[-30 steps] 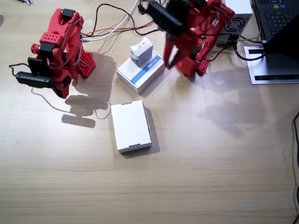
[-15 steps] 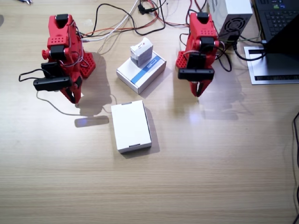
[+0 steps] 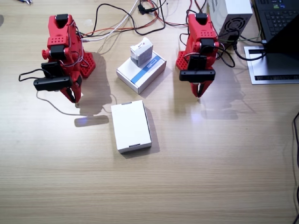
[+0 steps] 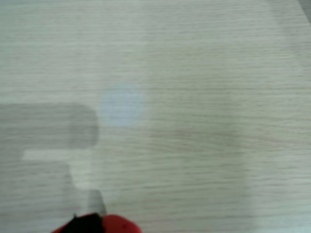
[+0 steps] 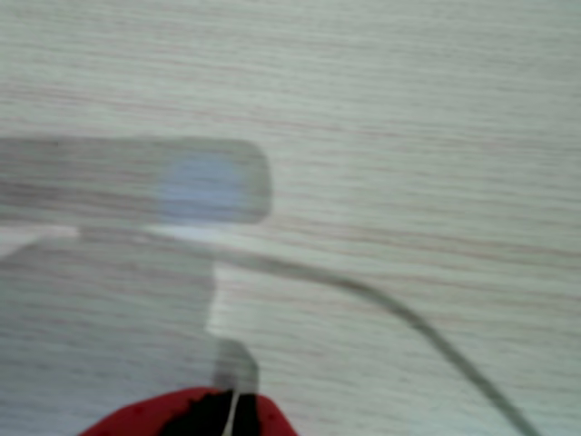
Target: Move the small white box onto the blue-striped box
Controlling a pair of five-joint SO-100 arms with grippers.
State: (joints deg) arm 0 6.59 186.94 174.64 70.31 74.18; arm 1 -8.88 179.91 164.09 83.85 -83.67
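1. I see the small white cardboard box (image 3: 141,51) with dark print sitting on top of the flat white box with a broad blue stripe (image 3: 141,73), toward its far end; the small box's long axis runs on a slant, roughly along the striped box's length.
2. The blue-striped box lies flat on the light wooden table (image 3: 210,177), turned diagonally, its long axis running from near-left to far-right in the fixed view.
3. Just in front of it, apart by a narrow strip of bare wood, lies a large plain white flat box (image 3: 131,126), its long axis running nearly straight toward the camera.
4. My right arm's red gripper (image 3: 72,94) points down at the table beside its base, well clear of both boxes; its fingers look pressed together and hold nothing.
5. My left arm's red gripper (image 3: 201,91) also points down, on the other side of the striped box, with open wood between them; its jaws look closed and empty.
6. Both wrist views are blurred: one shows bare wood and a red tip (image 4: 97,224), the other a red tip (image 5: 195,413) and a cable's thin grey shadow (image 5: 427,336) crossing the wood.
7. The widest open room is the near half of the table; the far edge is crowded with tangled cables (image 3: 121,21), and a laptop (image 3: 280,18) sits at the far corner.
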